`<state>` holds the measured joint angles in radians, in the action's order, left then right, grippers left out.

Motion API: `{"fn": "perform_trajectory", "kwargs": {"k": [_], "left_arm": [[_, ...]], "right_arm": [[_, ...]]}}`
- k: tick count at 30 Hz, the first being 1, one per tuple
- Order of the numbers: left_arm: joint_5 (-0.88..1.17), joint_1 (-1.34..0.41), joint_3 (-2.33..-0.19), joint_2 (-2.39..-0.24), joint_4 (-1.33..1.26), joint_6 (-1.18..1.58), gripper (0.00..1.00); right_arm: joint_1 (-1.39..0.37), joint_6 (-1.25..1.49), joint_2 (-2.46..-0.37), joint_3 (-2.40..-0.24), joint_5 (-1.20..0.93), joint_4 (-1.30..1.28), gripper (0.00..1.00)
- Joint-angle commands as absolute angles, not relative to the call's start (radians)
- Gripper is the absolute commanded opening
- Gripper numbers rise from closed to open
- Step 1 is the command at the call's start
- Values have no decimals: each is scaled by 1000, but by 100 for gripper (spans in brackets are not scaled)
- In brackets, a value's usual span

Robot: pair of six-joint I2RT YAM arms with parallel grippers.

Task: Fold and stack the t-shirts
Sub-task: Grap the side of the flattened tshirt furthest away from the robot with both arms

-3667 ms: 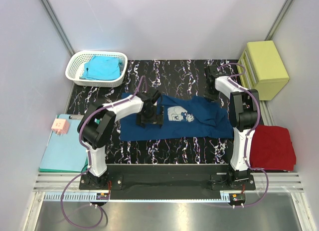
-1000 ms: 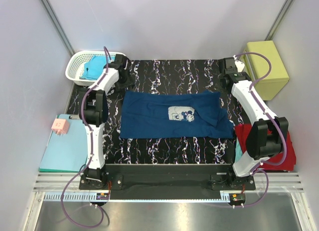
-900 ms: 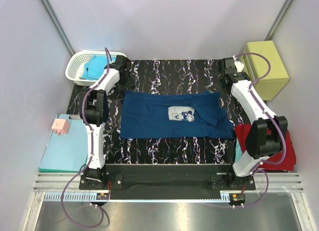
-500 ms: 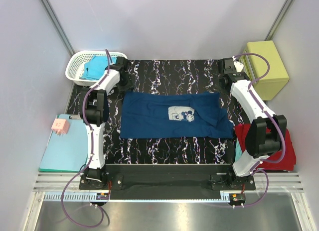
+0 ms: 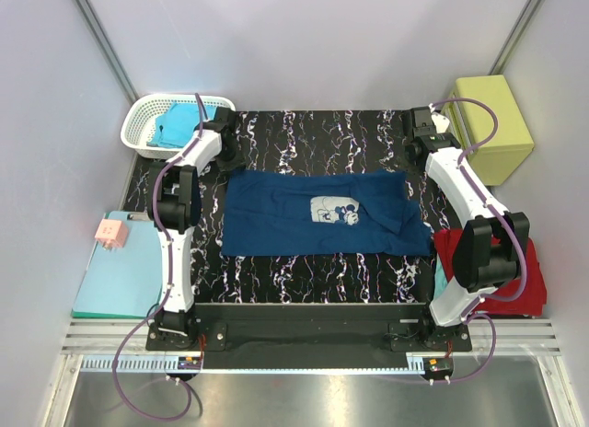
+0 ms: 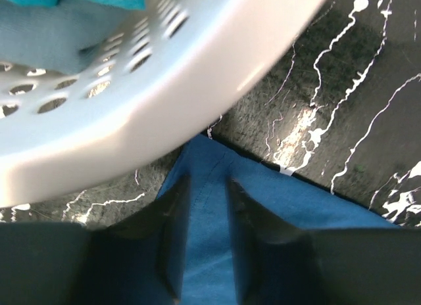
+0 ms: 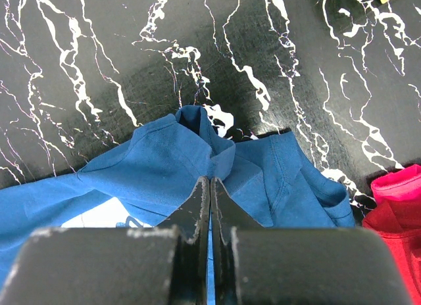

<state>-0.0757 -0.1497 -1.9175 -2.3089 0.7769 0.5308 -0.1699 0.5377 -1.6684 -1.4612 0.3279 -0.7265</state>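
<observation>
Navy t-shirt [image 5: 294,226] lies spread flat, pale chest print [image 5: 333,211] facing up, in the middle of the black marble-veined table [image 5: 313,132]. At its far left corner the left gripper [image 6: 207,183] stands just beside the white basket [image 5: 138,123] that holds a turquoise t-shirt [image 5: 175,123]. Its fingers are slightly apart, straddling a strip of the blue cloth that shows between them. At the far right corner the right gripper [image 7: 210,180] has its fingers pressed together, and the fabric puckers into a raised ridge at their tips, pinched there. A red t-shirt [image 5: 529,280] sits off the table's right edge, near a yellow box [image 5: 488,123].
</observation>
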Motion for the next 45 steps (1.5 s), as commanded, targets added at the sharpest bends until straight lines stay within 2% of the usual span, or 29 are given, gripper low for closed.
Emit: {"fn": "perform_trajectory", "kwargs": {"k": [1,4,5,10,19,23,24,26,30,34,45], "left_arm": [[-93,-149,-1927,-2289,762,535,58],[-106,-149,-1943,-2286,761,532,73],[-106,-146,-1951,-2289,762,531,74],[-81,-133,-1985,-2335,761,537,72],[-81,-130,-2008,-2370,762,540,60],[-80,-129,-1991,-2373,762,540,45],[-77,-129,-1988,-2372,764,541,38],[-77,-129,-1977,-2367,762,541,32],[-80,-129,-1967,-2358,761,541,13],[-78,-129,-1964,-2350,762,540,0],[-74,-133,-1948,-2208,761,546,0]], "right_arm": [[-175,531,-1666,-1471,330,-704,0],[-175,529,-1663,-1471,330,-704,0],[-175,529,-1663,-1471,330,-703,0],[-175,525,-1657,-1468,333,-703,0],[-176,522,-1646,-1459,334,-709,0],[-175,522,-1647,-1463,336,-710,0],[-175,520,-1649,-1463,334,-710,0],[-176,522,-1651,-1463,334,-710,0],[-176,525,-1654,-1462,333,-709,0],[-176,526,-1655,-1463,334,-710,0],[-176,523,-1678,-1543,356,-729,0]]}}
